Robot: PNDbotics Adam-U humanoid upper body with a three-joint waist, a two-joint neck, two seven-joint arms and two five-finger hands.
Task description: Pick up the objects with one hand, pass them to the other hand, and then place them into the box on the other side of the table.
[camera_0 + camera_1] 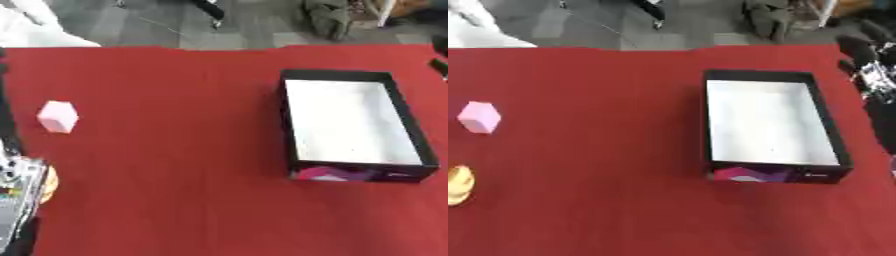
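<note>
A pale pink cube point(58, 116) sits on the red table point(175, 150) at the far left. A yellowish round thing point(458, 185) lies nearer, at the left edge, partly behind my left hand point(17, 197). That hand shows as a silver and black shape in the lower left corner, apart from the cube. A black box point(776, 174) with a white inside stands on the right half, and nothing shows inside it. My right hand point(870, 65) is a blurred dark shape at the table's right edge, just beyond the box's far right corner.
Beyond the table's far edge lies grey floor with dark shapes and a white cloth at the upper left. The box's near wall carries a pink and purple print.
</note>
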